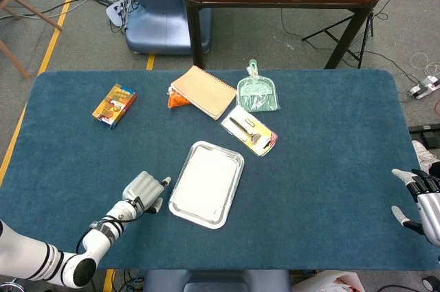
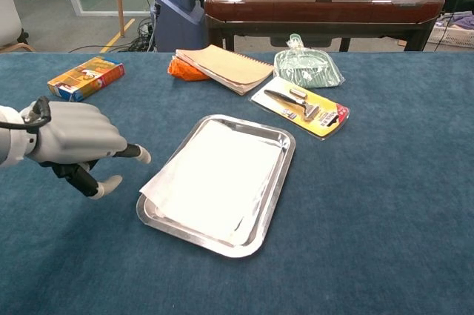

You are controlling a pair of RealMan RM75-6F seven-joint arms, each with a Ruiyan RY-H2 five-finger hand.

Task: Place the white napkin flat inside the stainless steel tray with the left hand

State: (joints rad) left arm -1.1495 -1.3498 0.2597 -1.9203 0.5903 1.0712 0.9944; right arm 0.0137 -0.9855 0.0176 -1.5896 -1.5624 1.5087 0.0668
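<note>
Left hand (image 2: 70,146) hovers empty beside the tray (image 2: 278,181), fingers loosely spread, touching nothing. Napkin (image 2: 215,178) lies inside the tray, 1 corner lapping over the near-left rim. I judge it light, limp and easily creased, so I'd pinch that loose corner or press it flat with gentle fingertips.

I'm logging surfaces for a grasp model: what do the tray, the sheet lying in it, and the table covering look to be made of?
Tray: polished metal, likely stainless steel; its rim shines and mirrors light.
Napkin: thin matte white paper or tissue, judging by its soft creased edges.
Table covering: dark blue, matte and fuzzy, probably felt or short-pile carpet.
</note>
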